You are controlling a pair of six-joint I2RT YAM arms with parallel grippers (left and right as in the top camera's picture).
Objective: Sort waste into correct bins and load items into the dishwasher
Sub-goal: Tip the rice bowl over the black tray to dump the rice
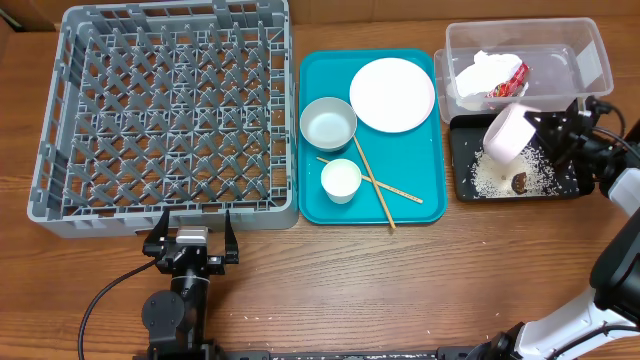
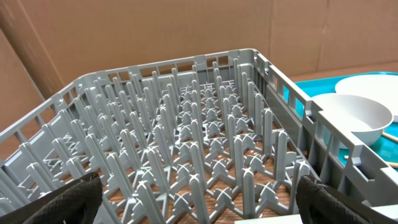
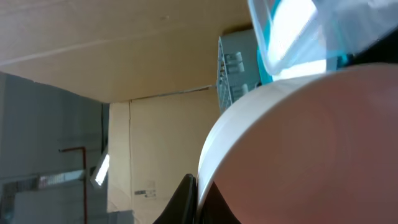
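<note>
Overhead, a white bowl (image 1: 508, 133) is held tipped over the black tray (image 1: 577, 186), pinched by the right claw (image 1: 538, 126). The left claw (image 1: 195, 226) is spread wide. Rice (image 1: 492, 178) could be flung past the tray if the bowl is shaken.

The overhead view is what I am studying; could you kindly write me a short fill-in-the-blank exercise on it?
1. The red wrapper and the napkin lie in the ____ tub.
2. The right gripper holds a tilted ____ over the black tray, where rice grains lie.
3. On the teal tray, two wooden ____ lie crossed beside the cup.
4. The left gripper, by the dish rack, is ____.
Missing words: clear; bowl; chopsticks; open.
</note>
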